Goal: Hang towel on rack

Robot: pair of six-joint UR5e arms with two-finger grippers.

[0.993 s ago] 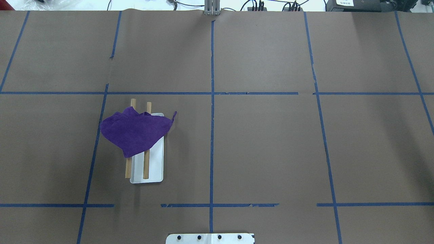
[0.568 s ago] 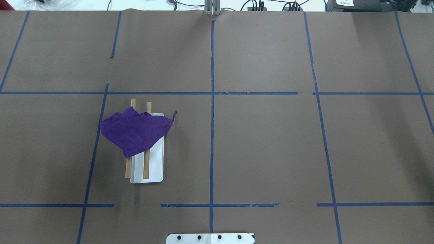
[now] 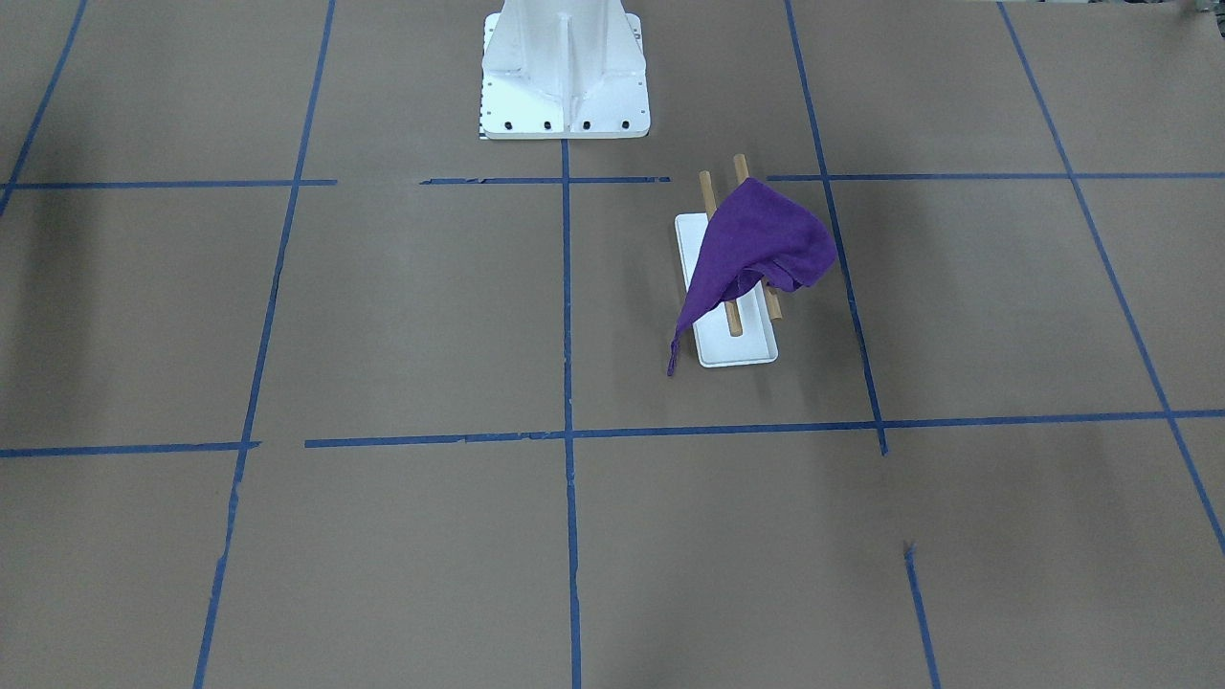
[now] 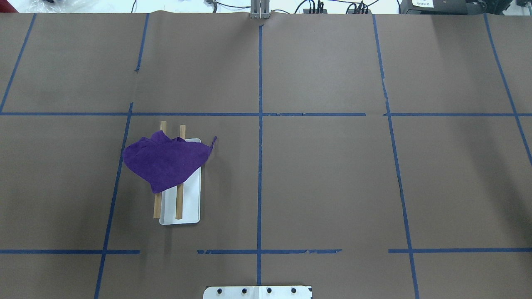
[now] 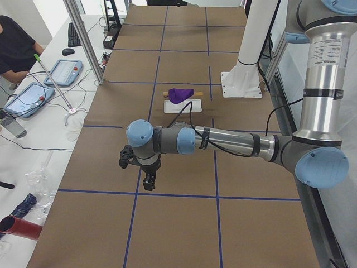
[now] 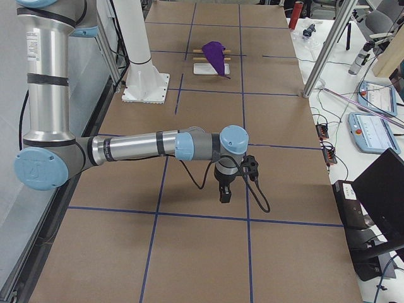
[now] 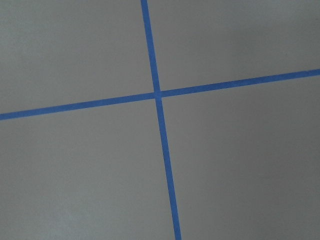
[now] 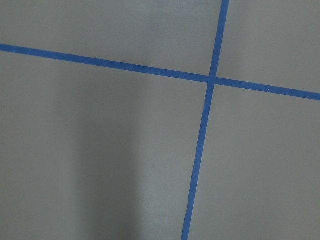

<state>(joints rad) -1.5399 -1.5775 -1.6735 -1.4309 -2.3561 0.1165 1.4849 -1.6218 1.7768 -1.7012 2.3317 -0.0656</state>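
Note:
The purple towel (image 4: 164, 162) lies draped and wrinkled over the far part of the rack, whose two wooden rods (image 4: 179, 203) stand above a white base tray (image 4: 192, 203). One towel corner hangs down to the table beside the tray (image 3: 674, 359). The towel also shows in the front view (image 3: 756, 244) and in both side views (image 5: 179, 94) (image 6: 214, 53). My left gripper (image 5: 148, 183) hangs over bare table far from the rack. My right gripper (image 6: 224, 194) hangs over bare table at the other end. I cannot tell whether either is open or shut.
The robot's white base plate (image 4: 257, 292) sits at the near middle edge. Blue tape lines grid the brown table. Metal posts (image 5: 83, 39) (image 6: 328, 44) and side tables with tablets (image 5: 61, 72) (image 6: 372, 132) stand beyond the far edge. A person (image 5: 14, 44) sits there.

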